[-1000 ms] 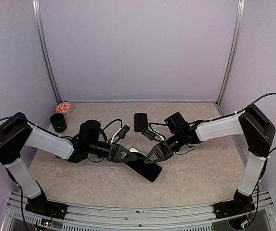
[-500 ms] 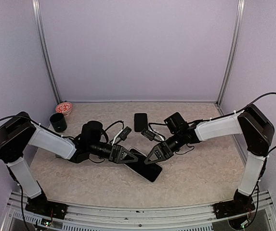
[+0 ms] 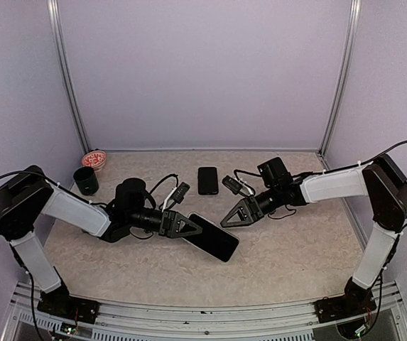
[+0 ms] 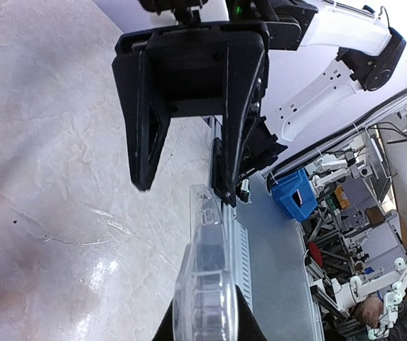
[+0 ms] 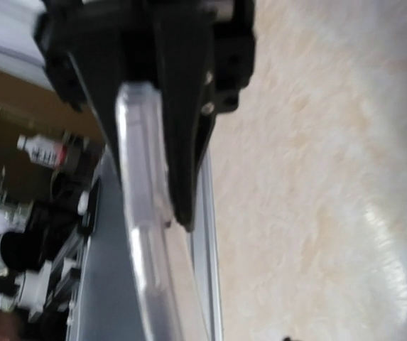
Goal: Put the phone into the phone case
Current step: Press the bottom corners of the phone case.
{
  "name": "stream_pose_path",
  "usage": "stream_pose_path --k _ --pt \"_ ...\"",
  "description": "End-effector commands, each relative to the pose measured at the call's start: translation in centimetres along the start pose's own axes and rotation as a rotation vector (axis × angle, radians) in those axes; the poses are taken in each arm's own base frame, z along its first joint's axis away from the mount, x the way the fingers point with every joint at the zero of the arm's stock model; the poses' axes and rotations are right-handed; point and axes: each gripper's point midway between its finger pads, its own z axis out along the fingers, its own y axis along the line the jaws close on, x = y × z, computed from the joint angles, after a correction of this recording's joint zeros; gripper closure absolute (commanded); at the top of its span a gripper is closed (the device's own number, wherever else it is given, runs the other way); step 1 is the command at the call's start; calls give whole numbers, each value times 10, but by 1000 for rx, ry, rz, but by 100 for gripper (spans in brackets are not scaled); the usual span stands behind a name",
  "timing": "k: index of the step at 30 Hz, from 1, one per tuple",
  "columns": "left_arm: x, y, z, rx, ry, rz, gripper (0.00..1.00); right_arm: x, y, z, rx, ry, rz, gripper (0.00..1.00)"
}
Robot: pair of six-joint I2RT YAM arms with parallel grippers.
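The left tool (image 3: pixel 193 229) is clamped on one end of the clear plastic phone case (image 4: pixel 207 284) — a dark slab seen from above, near the middle of the beige marbled worktop (image 3: pixel 288 249). The right tool (image 3: pixel 227 219) hangs just beside the case's far end — fingers parted, holding nothing.

— What sort of place is this?
— A robotics lab. The table (image 3: pixel 295 249) sits in a booth with plain walls (image 3: pixel 203 71) and metal posts (image 3: pixel 67 78).
— And beyond it?
— Benches with more robot arms (image 4: pixel 391 273), and a blue bin (image 4: pixel 295 199).
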Motion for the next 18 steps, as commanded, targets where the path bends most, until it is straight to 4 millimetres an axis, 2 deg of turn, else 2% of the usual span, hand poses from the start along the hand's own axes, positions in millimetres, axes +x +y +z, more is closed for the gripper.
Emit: stream_pose_path --k 1,6,12,18 --pt "-25 -26 -11 55 -81 99 100 -14 10 -18 17 -71 -35 54" --pt "-30 -28 -18 52 -112 94 100 -9 19 -21 4 -66 -60 53" --pt "-40 -31 -31 40 -171 103 100 0 24 -21 -8 -56 -71 45" --pt "-49 -29 -38 22 -215 97 100 0 31 -22 -23 -62 -89 42"
